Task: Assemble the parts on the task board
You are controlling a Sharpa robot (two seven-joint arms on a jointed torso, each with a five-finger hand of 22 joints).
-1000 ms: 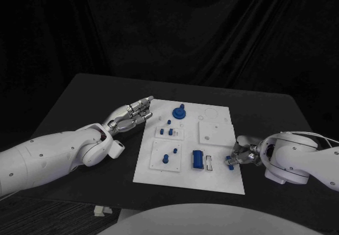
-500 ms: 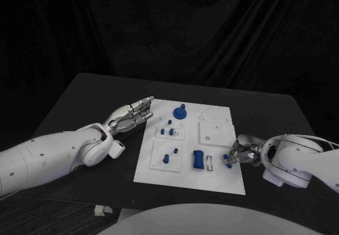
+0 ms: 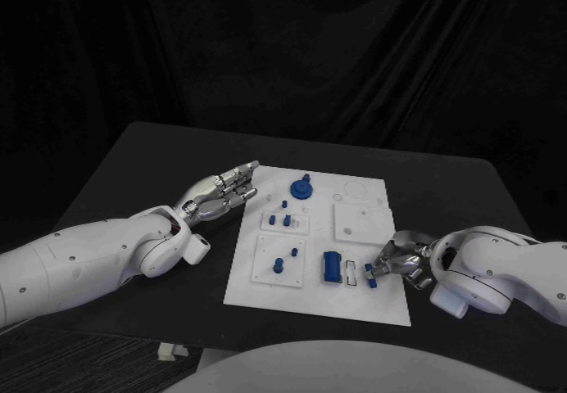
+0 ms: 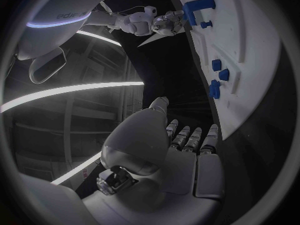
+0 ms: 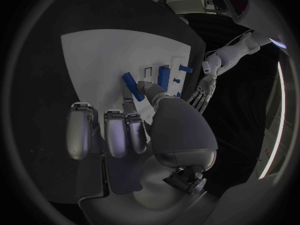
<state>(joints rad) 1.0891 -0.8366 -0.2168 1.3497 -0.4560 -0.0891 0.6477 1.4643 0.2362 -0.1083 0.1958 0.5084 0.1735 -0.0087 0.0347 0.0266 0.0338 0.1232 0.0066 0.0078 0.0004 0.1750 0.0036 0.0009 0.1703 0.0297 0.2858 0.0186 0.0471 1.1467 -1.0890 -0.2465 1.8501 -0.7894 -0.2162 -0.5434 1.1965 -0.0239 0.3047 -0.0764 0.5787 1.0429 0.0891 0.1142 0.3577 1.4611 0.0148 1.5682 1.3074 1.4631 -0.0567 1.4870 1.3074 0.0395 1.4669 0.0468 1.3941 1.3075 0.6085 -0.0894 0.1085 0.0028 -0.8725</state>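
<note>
The right hand (image 3: 408,264) sits at the near right edge of the white task board (image 3: 366,303), its fingers (image 5: 147,89) pinching a small blue peg (image 3: 371,271) just beside the pale slot next to the blue rectangular block (image 3: 332,266). Farther left on the board, a blue pin (image 3: 278,264) stands in a square plate. Beyond, the left hand (image 3: 221,193) hovers over the black worktop (image 3: 142,164) by the board's far left edge, fingers straight and slightly spread, holding nothing; the round blue knob (image 3: 301,188) stands farthest

No readable text, label or number anywhere
</note>
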